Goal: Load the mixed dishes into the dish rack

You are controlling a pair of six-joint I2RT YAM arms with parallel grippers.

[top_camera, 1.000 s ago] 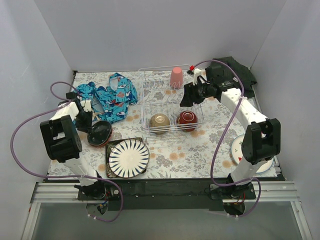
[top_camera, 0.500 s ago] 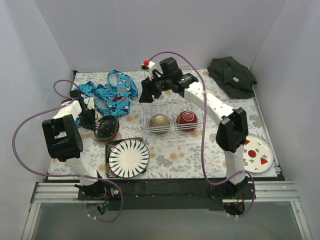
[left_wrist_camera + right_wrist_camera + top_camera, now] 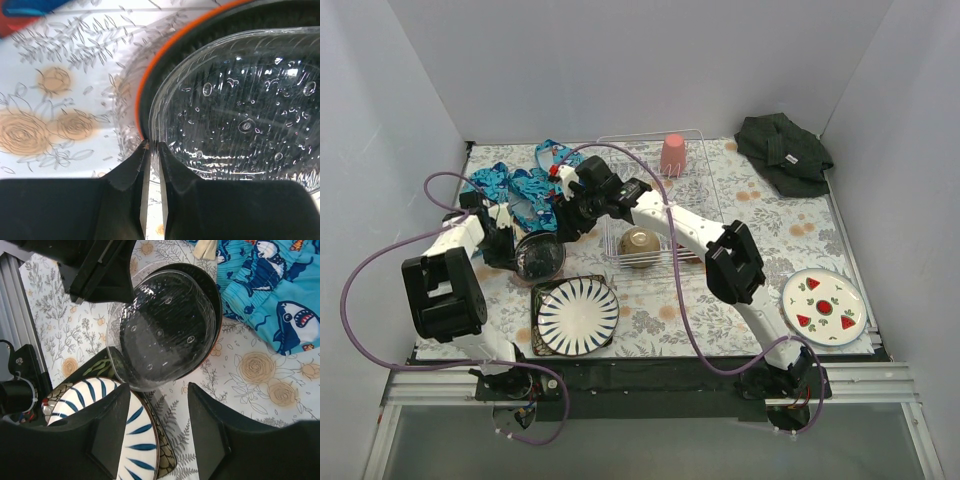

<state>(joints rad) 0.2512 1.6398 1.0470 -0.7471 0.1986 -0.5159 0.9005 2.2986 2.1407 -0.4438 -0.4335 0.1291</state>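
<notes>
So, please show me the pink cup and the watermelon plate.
pink cup [image 3: 672,156], top view, middle of its body.
watermelon plate [image 3: 823,303], top view, centre of its face.

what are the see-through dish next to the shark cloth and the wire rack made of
The clear dish looks like glass, possibly clear plastic. It is transparent and glossy, with fine ridges and small bubbles, and the dark orange-rimmed dish shows through it. The dish rack looks like thin metal wire with a white coating, judging from its slim, evenly white grid.

Cup [image 3: 673,155] in dish rack [image 3: 700,195], dish [image 3: 540,257] left of it
</notes>
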